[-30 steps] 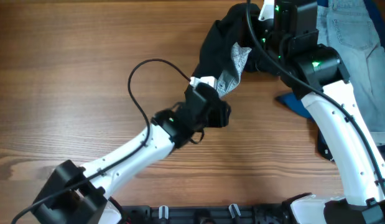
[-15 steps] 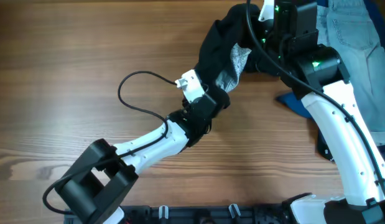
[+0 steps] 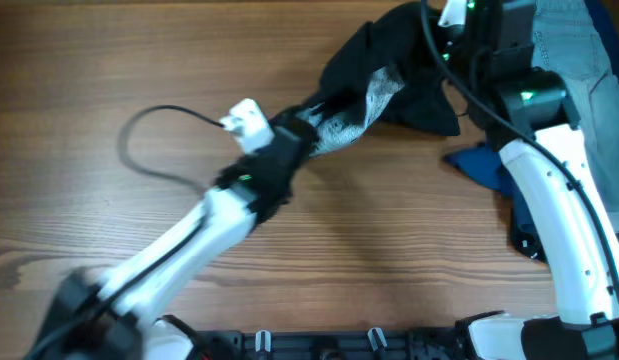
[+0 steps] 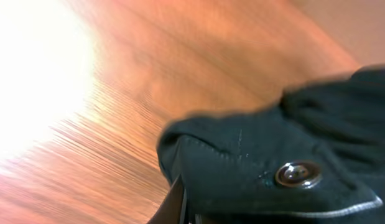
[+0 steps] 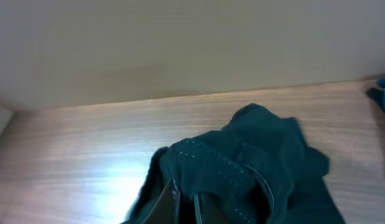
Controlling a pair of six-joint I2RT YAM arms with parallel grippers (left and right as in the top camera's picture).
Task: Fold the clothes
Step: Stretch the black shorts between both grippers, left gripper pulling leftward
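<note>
The clothes, black shorts (image 3: 414,70) with a pale lining (image 3: 354,110) showing, hang stretched between my two grippers above the wooden table (image 3: 139,60). My left gripper (image 3: 307,125) is shut on the shorts' lower-left end. In the left wrist view its jaws (image 4: 186,208) pinch black fabric (image 4: 242,168) beside a metal button (image 4: 298,174). At the upper right, my right gripper (image 3: 444,55) is shut on the other end. In the right wrist view the shorts (image 5: 254,162) drape over that gripper (image 5: 186,202) and hide most of its fingers.
Light blue jeans (image 3: 564,50) lie at the back right corner. A dark-blue garment (image 3: 484,165) lies beside the right arm. The left arm's cable (image 3: 149,140) loops over the table's left half.
The left gripper has shut on the shorts' edge and pulled it to the left, stretching the cloth out. The right gripper has shifted slightly to the right, still holding.
</note>
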